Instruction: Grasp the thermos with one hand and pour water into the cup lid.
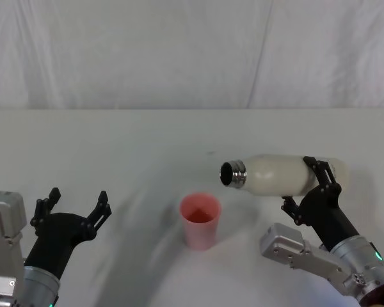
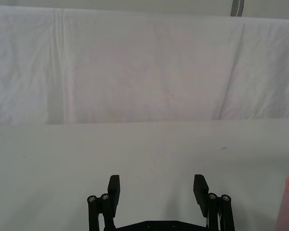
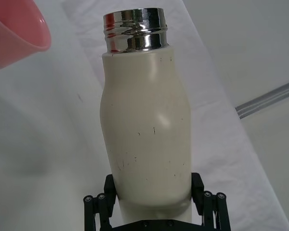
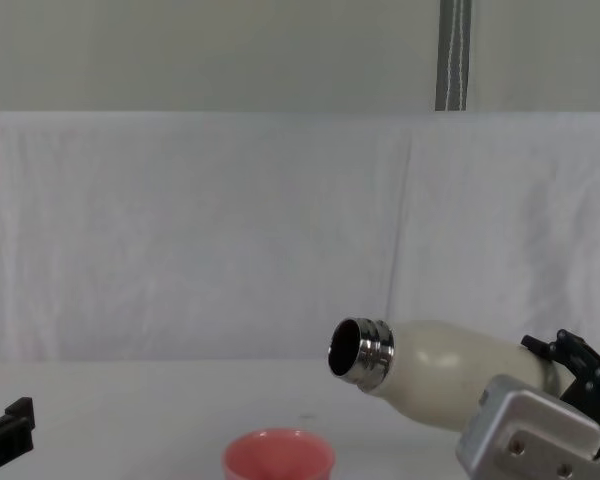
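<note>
Right pincer (image 1: pixel 310 185) clamps the tall cream-white thermos (image 1: pixel 278 174), tipped near level, steel mouth toward nine o'clock above the small pink cup lid (image 1: pixel 201 220). No water shows; pouring remains. Left pincer (image 1: pixel 75 203) idles, spread wide, empty.

The thermos (image 1: pixel 278 174) lies tipped, mouth above and right of the cup lid (image 1: pixel 200 220).
</note>
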Motion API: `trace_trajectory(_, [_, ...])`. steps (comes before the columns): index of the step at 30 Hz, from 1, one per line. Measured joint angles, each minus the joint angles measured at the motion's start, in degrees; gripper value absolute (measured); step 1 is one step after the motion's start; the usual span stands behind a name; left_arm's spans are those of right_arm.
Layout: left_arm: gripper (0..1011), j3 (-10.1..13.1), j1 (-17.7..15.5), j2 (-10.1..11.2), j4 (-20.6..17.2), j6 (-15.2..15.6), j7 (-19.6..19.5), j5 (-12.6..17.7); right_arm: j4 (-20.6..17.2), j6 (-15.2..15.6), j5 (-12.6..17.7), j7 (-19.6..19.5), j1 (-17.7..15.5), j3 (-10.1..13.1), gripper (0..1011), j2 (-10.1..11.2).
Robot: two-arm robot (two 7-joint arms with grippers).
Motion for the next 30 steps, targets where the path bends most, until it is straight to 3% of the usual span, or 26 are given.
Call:
trace_trajectory(12, [1001, 0.0, 0.0, 0.0, 0.0, 0.0, 0.0, 0.0, -1.2, 0.8, -2.0, 0.5, 0.6, -0.6, 961, 1.8])
trace_trajectory(30, [1001, 0.0, 0.0, 0.0, 0.0, 0.0, 0.0, 0.0, -1.5, 1.5, -4.2, 0.1, 1.6, -1.7, 961, 2.9])
